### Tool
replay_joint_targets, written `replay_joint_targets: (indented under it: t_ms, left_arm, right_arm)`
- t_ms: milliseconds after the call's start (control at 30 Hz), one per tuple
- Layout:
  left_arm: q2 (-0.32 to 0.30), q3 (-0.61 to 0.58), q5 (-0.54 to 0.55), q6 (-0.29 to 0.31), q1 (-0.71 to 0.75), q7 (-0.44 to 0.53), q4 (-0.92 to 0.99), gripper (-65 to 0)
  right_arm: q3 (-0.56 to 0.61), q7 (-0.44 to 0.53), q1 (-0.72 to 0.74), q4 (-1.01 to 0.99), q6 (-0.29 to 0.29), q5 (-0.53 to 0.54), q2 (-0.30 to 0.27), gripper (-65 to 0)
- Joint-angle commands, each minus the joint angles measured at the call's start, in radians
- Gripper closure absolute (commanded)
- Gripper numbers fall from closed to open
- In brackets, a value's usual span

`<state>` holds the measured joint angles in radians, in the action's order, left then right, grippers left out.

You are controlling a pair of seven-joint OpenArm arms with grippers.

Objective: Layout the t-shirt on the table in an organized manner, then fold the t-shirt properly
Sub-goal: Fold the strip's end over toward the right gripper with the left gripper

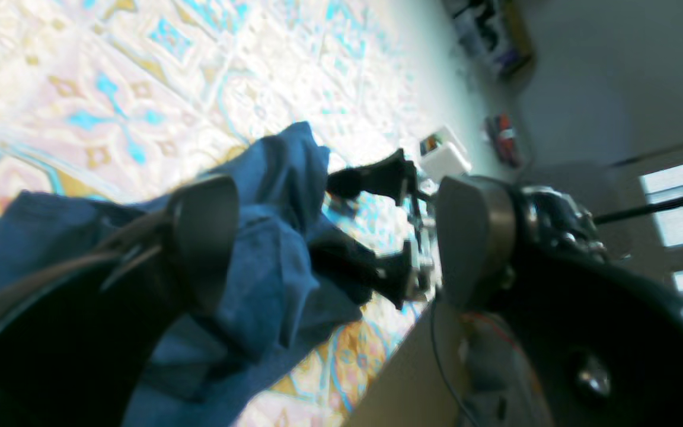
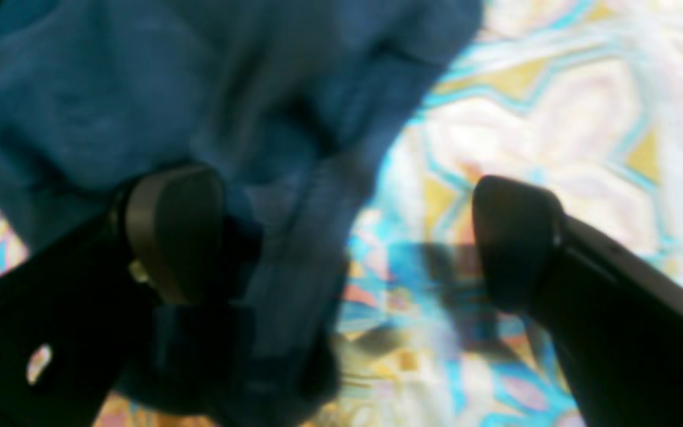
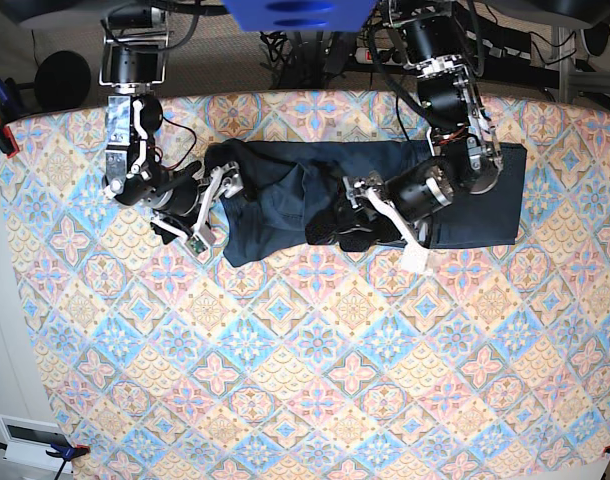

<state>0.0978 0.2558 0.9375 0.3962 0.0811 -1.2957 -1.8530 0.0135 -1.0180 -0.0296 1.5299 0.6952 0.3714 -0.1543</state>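
Base view: counter (image 3: pixel 305 380), tiled in pastel diamonds, mostly bare across the near side. T-shirt (image 3: pixel 285 200) spread along the far edge, dark blue, flat on the side under the left arm, bunched and creased toward the middle and toward the right arm. Layout judged unfinished, folding not begun.

Left pincer (image 3: pixel 360 215) over the rumpled middle, jaws wide apart, nothing clamped; cloth seen between and beneath the fingers in the left wrist view, with the left pincer (image 1: pixel 341 237) at a raised fold of the t-shirt (image 1: pixel 270 249). Contact with the cloth not possible to tell.

Right pincer (image 3: pixel 210 210) at the shirt's end, jaws likewise wide apart and empty; in the right wrist view one finger over the t-shirt (image 2: pixel 110 95), the other over bare counter (image 2: pixel 584 107), right pincer (image 2: pixel 347 237) straddling the hem edge.

Risks judged from here: closing on the heaped middle could catch several layers at once and drag the flat portion out of line. Closing astride the hem could pinch the counter's cloth covering together with the shirt. Pulling the two ends unevenly could twist the garment, or slide it off the far edge.
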Motion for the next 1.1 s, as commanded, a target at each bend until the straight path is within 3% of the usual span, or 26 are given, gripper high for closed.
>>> replay_joint_targets:
  t_ms: [0, 100, 667, 767, 933, 1067]
  left_arm:
    - [-0.011, -0.014, 0.022, 0.004, -0.011, 0.035, -0.017, -51.6]
    - [-0.037, -0.042, 0.024, 0.004, -0.008, 0.041, -0.018, -51.6]
    - [-0.046, -0.049, 0.019, 0.004, -0.008, 0.037, -0.058, -51.5]
    - [-0.057, -0.049, 0.019, 0.004, -0.008, 0.037, -0.058, -51.5]
    - [-0.056, -0.069, 0.019, 0.004, -0.007, 0.037, -0.058, -51.5]
    - [-0.062, -0.051, 0.019, 0.004, -0.007, 0.037, -0.058, -51.5]
  right_arm:
    - [-0.002, -0.002, 0.01, 0.017, 0.003, 0.013, -0.009, -65.0]
    - [0.003, -0.003, 0.01, 0.041, 0.003, 0.013, -0.009, -65.0]
    - [0.006, 0.001, 0.017, 0.025, 0.003, 0.011, -0.009, -65.0]
    - [0.009, -0.002, 0.017, 0.025, 0.003, 0.013, -0.009, -58.8]
    - [0.033, -0.005, 0.018, 0.022, 0.003, 0.015, 0.012, -41.7]
    - [0.032, -0.005, 0.018, -0.018, 0.003, 0.015, 0.025, -39.5]
